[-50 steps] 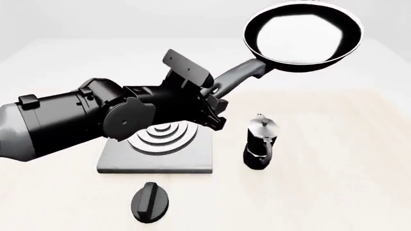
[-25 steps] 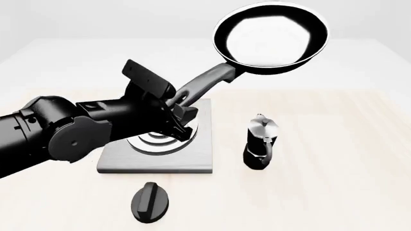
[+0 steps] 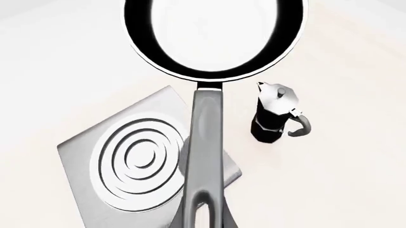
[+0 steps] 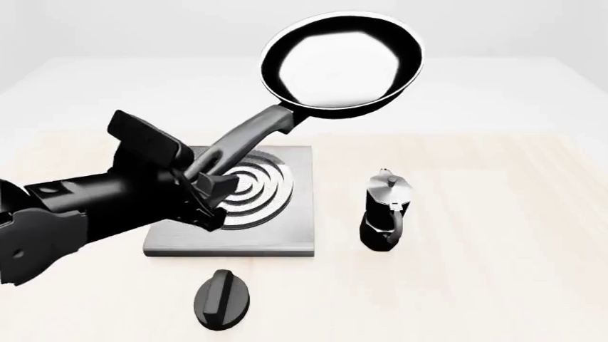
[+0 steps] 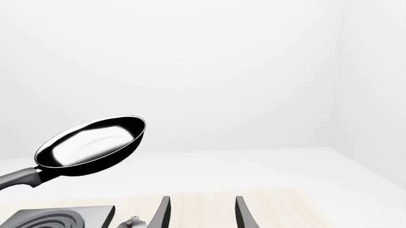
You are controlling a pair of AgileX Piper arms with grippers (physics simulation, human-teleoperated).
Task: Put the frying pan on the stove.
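Frying pan aloft, handle clamped in left hand; right hand apart.

The pan, black and round with a glossy inside, is hanging in the air at the front view's upper centre, its grey handle slanting down-left. The stove, a square grey plate with raised silver rings, is lying flat at lower centre-left.

Worktop, pale wood grain, carrying three items. Stove is lying flat as landmark. Moka pot is standing upright just right of the stove, apart. Black oval knob is resting nearer the camera, below the stove's front edge.
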